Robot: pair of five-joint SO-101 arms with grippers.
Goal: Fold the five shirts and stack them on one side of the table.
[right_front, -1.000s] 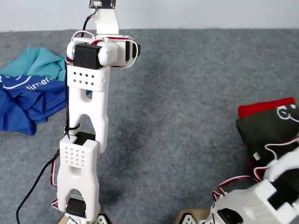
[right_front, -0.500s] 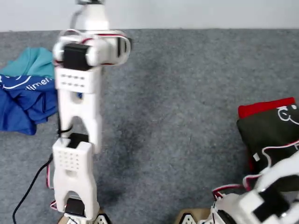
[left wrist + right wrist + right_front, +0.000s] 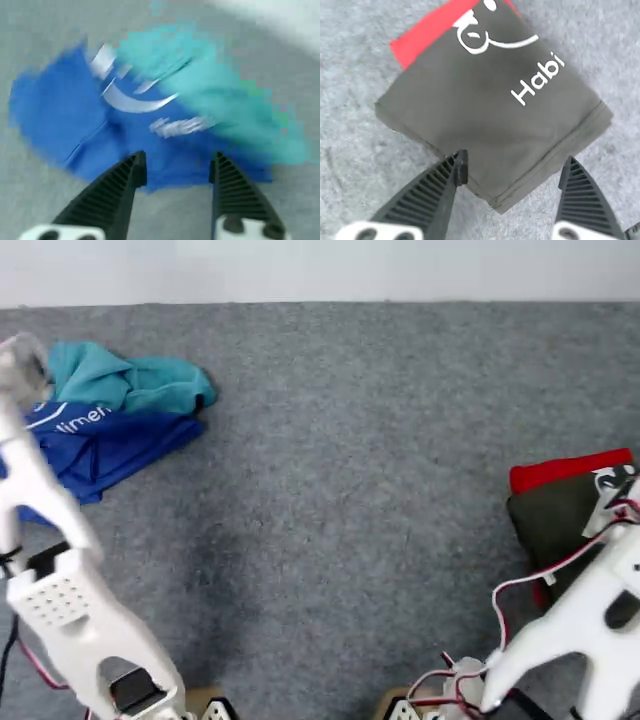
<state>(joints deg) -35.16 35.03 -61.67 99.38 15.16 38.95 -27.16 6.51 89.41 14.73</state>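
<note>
left arm (image 3: 62, 590) swung to shirts (image 3: 110, 425), right arm (image 3: 585, 615) shifted

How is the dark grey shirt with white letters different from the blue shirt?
The dark grey cloth shirt is folded into a neat rectangle; the blue cloth shirt lies crumpled. The dark grey shirt sits on a folded red shirt; the blue shirt lies against a rumpled teal shirt. Both carry white print and lie on the grey table.

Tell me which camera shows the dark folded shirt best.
The right wrist view: the dark folded shirt lies whole there. The high view cuts it off at the edge, partly behind the right arm. The left wrist view faces the blue shirt.
</note>
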